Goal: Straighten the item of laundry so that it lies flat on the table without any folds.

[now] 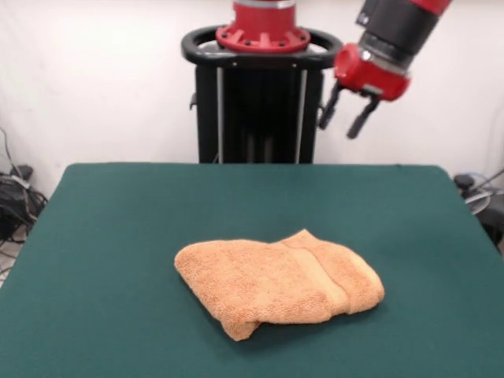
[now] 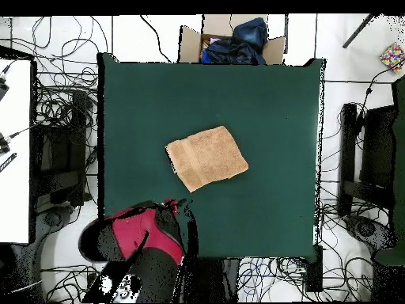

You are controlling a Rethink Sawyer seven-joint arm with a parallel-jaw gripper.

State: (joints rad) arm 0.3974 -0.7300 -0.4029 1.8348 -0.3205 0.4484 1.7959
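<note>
The orange-tan towel [image 1: 276, 282] lies folded over on itself near the middle of the dark green table [image 1: 110, 236], with a woven band running across its right part. In the overhead view the towel [image 2: 206, 157] is a tilted, roughly square shape on the table [image 2: 269, 95]. My gripper [image 1: 346, 118] hangs high above the table's far right side, well away from the towel, with its two black fingers apart and nothing between them. In the overhead view the red arm [image 2: 142, 237] sits over the table's bottom left corner.
The black pedestal [image 1: 260, 102] stands behind the table's far edge. An open cardboard box with dark clothes [image 2: 233, 43] sits past the table's top edge in the overhead view. Cables lie on the floor round the table.
</note>
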